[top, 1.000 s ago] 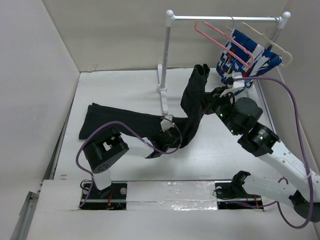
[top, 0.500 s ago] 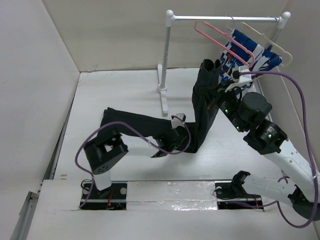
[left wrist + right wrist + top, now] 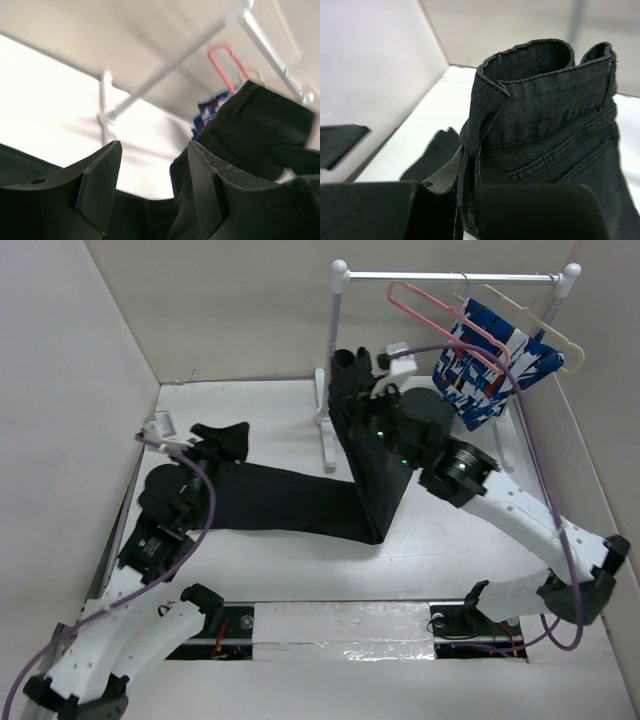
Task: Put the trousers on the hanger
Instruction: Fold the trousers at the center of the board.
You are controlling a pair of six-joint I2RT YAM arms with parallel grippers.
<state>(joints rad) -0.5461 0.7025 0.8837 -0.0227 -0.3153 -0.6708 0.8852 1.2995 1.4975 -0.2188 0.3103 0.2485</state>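
Pinching the black trousers [image 3: 290, 502] at the waistband with our right gripper [image 3: 469, 175], we hold them beside the rack [image 3: 335, 340] bearing the pink hanger [image 3: 440, 315]; our left gripper [image 3: 155, 160] stands spread.

**One clamp held high, one pair of jaws apart**

The right gripper [image 3: 469, 175] is clamped on the waistband of the trousers [image 3: 300, 502]. The right arm [image 3: 500, 502] reaches forward and leftward, holding that end raised. The left gripper [image 3: 152, 190] hangs empty with jaws apart above the trousers' leg end, and the left arm [image 3: 150, 550] is bent upward.
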